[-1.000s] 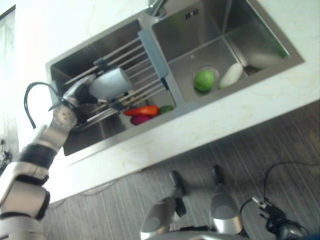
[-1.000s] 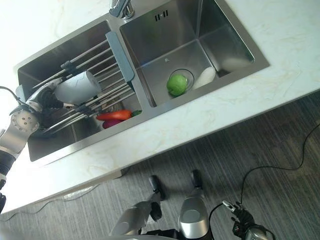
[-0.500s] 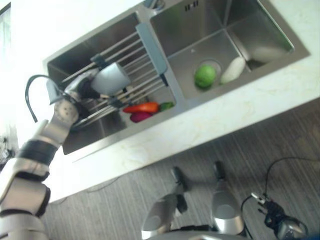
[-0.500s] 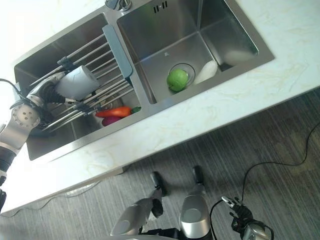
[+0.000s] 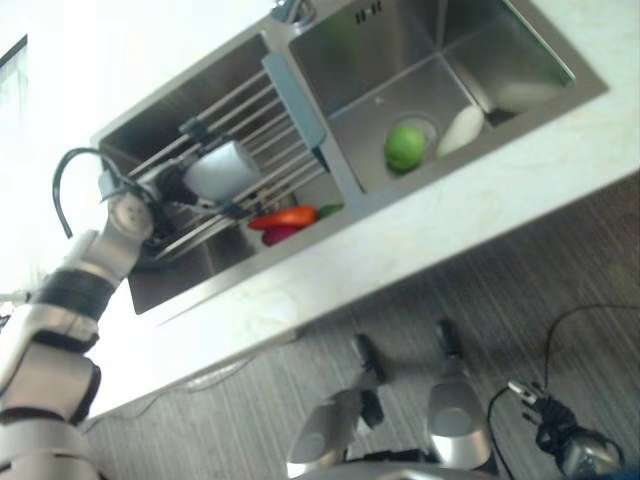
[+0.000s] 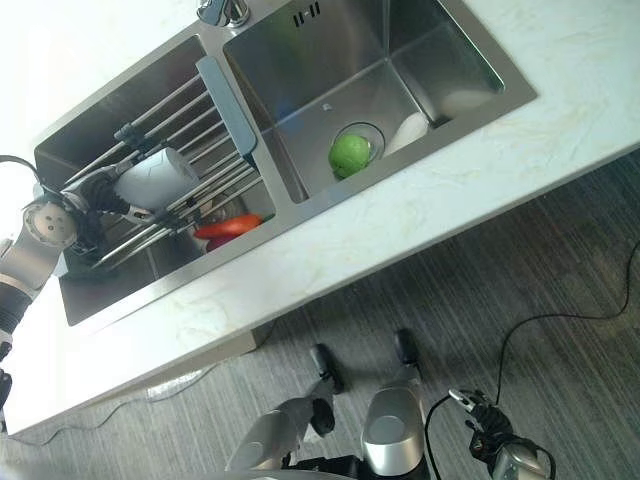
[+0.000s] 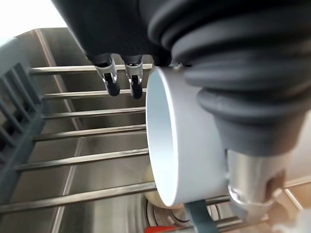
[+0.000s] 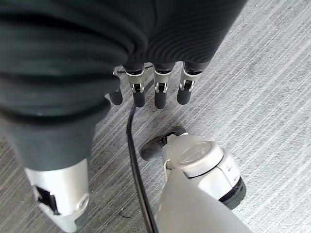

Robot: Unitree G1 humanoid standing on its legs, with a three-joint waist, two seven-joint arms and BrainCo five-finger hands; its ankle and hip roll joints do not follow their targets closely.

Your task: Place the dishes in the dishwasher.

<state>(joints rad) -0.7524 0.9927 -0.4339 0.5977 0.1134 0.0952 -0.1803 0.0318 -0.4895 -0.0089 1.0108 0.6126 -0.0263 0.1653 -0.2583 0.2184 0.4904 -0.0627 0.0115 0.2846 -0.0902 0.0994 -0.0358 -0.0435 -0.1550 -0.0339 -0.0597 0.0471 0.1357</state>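
Down from the head, the left eye view looks at a steel sink [image 5: 480,75] with two bowls, set in a pale worktop [image 5: 470,215]. A rack [image 5: 265,140] of steel bars with a grey end piece lies across the left bowl. A white cup [image 5: 220,170] lies on its side on the bars. The left hand [image 5: 150,195] is at the cup's outer end, touching it. Under the rack, at the near side of the left bowl, lie an orange carrot [image 5: 285,216] and something dark red [image 5: 280,234] just beside it. In the right bowl a green ball-shaped fruit [image 5: 405,147] sits on the drain, with a white thing [image 5: 458,130] just beside it.

From the right eye, the same cup [image 6: 155,180] rests on the rack [image 6: 190,140], with the left hand [image 6: 85,200] right against it. The green fruit [image 6: 348,155] sits in the right bowl, well apart from the cup.

Up close in the left wrist view, the cup [image 7: 184,145] shows its open mouth. The dark-tipped fingers [image 7: 112,87] point down beside its rim and the thumb [image 7: 252,184] is on the other side, but the left hand [image 7: 218,73] is spread open and does not grip the cup. Rack bars [image 7: 87,131] run across behind the cup.

Over on the right wrist view, the right hand [image 8: 97,43] hangs above the grey striped floor [image 8: 262,87]. Its fingers [image 8: 160,94] point down, loose and a little spread, and they hold nothing.
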